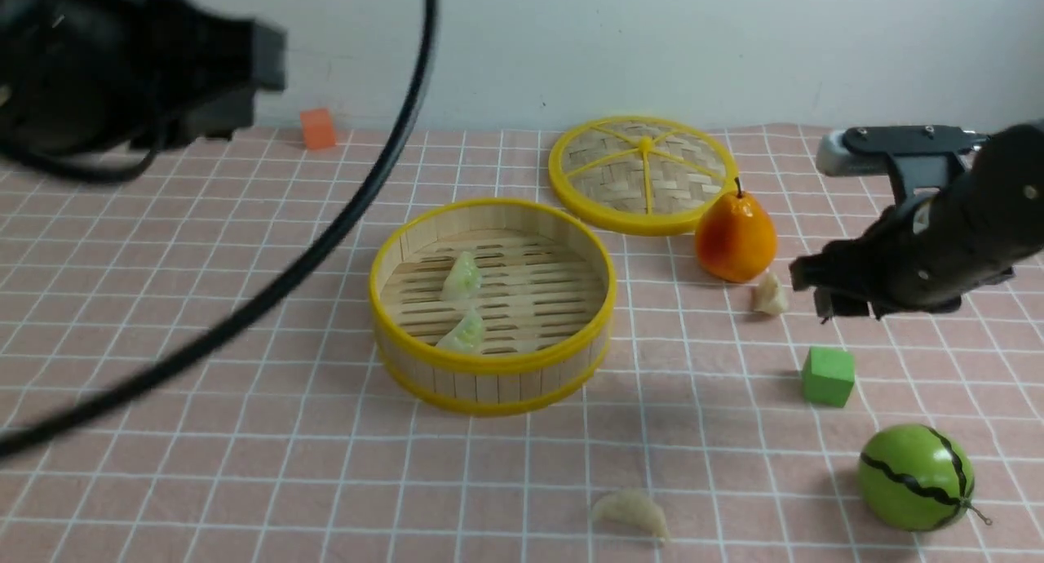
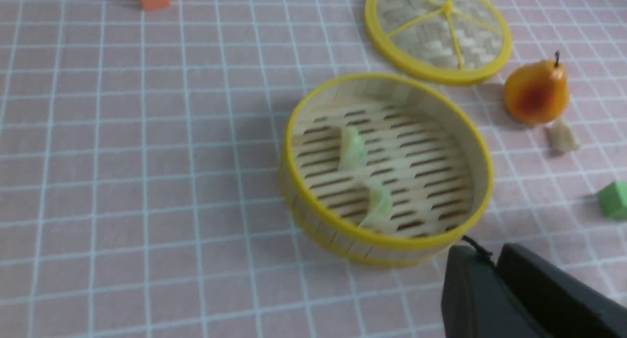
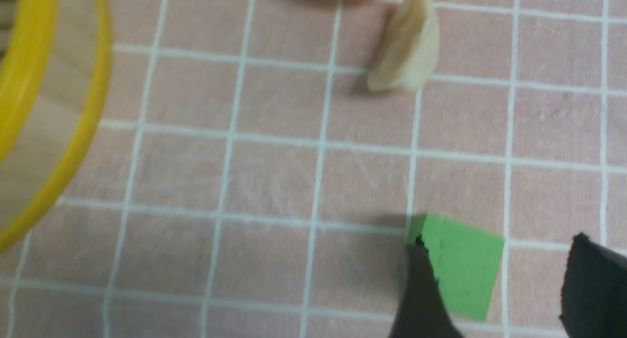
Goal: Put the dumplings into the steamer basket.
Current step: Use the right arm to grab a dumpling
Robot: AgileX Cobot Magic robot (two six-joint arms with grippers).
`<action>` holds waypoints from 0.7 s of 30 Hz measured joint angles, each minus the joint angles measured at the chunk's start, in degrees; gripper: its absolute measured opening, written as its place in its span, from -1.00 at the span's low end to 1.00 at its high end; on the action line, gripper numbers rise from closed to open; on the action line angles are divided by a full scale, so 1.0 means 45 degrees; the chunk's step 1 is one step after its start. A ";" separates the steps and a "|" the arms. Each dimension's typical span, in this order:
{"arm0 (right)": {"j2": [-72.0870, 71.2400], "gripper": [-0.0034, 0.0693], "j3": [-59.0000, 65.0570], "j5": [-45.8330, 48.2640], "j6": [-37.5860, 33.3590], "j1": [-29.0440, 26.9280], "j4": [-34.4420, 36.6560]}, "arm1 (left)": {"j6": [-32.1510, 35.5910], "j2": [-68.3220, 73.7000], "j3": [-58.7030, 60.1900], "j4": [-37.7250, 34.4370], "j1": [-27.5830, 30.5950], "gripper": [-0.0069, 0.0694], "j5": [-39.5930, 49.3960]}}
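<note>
Your steamer basket [image 1: 489, 375] is sitting in the middle of the bench [image 1: 204, 318]. Two of the four dumplings are already lying on its slatted floor: the far green dumpling [image 1: 462, 277] and the near green dumpling [image 1: 465, 332], both toward the basket's left side. The other two are lying out on the bench. The white dumpling [image 1: 770, 295] is lying toward the right edge, just beside the pear [image 1: 736, 237] on its near side; you cannot tell whether they are touching. The second white dumpling [image 1: 632, 510] is resting close to the near edge, a little right of the middle and well apart from the basket.

Your right gripper [image 1: 816, 294] is hanging over the right part of the bench with its jaws spread wide and nothing between them. In the right wrist view the green cube [image 3: 455, 264] is showing below the two fingertips, with the white dumpling beyond it. Your left gripper [image 2: 490, 252] is raised over the left side of the bench. Its fingers [image 2: 465, 294] are pressing side by side, gripping nothing.

The woven lid [image 1: 644, 174] is lying flat toward the far edge, and the orange cube [image 1: 317, 128] is sitting at the far edge on the left. The toy watermelon [image 1: 915, 477] is standing by the near right corner.
</note>
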 joint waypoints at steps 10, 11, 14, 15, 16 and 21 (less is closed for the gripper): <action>0.4838 0.18 -0.5388 0.2240 -0.0737 -0.0387 0.1186 | -0.3078 -0.6430 0.8339 0.2616 0.0000 -0.72 -0.0570; 0.5095 0.18 -0.5797 0.2245 -0.0737 -0.0387 0.1200 | -0.3336 -0.7182 0.8896 0.2879 0.0000 -0.72 -0.0491; 0.5667 0.18 -0.6613 0.2205 -0.0737 -0.0387 0.1225 | -0.3528 -0.8522 0.9742 0.3555 0.0000 -0.72 -0.0508; 0.5826 0.18 -0.6826 0.2205 -0.0748 -0.0387 0.1229 | -0.3573 -0.8910 1.0009 0.3783 0.0000 -0.72 -0.0615; 0.5865 0.18 -0.6862 0.2219 -0.0748 -0.0387 0.1229 | -0.3596 -0.8982 1.0109 0.3872 0.0000 -0.72 -0.0645; 0.6668 0.12 -0.7198 0.2775 -0.0777 -0.0387 0.1215 | -0.3613 -1.0104 1.0846 0.4464 0.0000 -0.72 -0.1734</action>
